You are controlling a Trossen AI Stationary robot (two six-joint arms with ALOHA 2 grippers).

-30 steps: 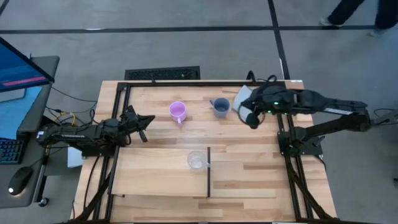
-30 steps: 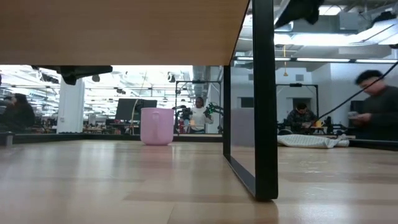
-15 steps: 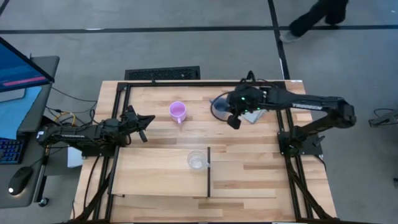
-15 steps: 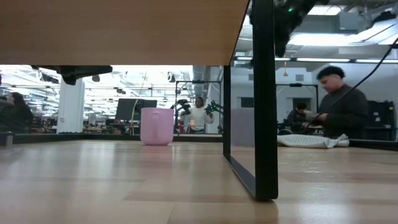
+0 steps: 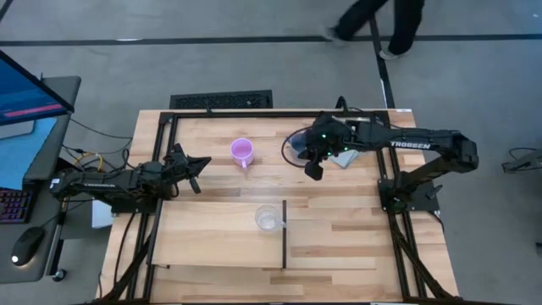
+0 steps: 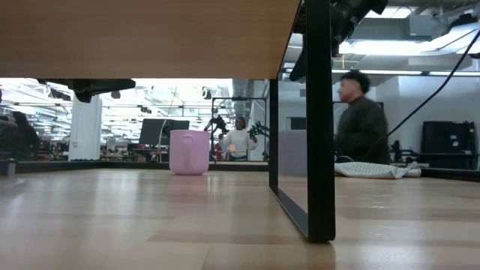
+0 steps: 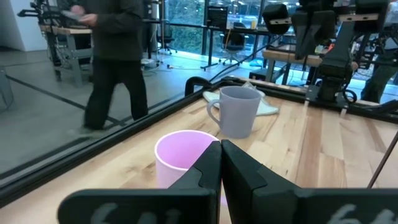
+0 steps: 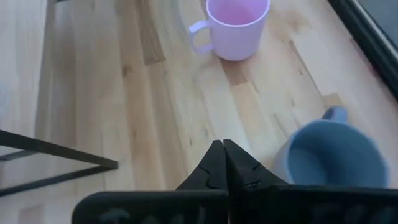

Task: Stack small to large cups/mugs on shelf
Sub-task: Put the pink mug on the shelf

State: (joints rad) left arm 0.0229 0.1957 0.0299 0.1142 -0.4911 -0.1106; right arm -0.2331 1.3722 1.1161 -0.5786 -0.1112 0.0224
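A pink-purple mug [image 5: 242, 152] stands upright on the tabletop at the far middle. The blue-grey mug [image 8: 333, 155] stands to its right and in the high view is mostly hidden under my right arm. A small clear cup [image 5: 268, 219] stands on the pale shelf board [image 5: 212, 246], beside its black strip. My right gripper [image 5: 312, 171] hovers shut, slanting down, just near-side of the blue-grey mug [image 7: 239, 111] and touching nothing. At the table's left my left gripper [image 5: 199, 169] waits shut, level, pointing at the pink-purple mug [image 7: 180, 155].
A grey cloth [image 6: 375, 170] lies at the far right, to the right of the blue-grey mug. A black metal frame post [image 6: 319, 120] stands on the table. A person [image 6: 360, 120] walks past beyond the far edge. Bare tabletop lies between the mugs and the shelf.
My right gripper has swung toward the table's left and down, tipping further downward, and now hangs beside the blue-grey mug with the arm covering it from above. It has stayed shut. A person has walked leftward behind the table.
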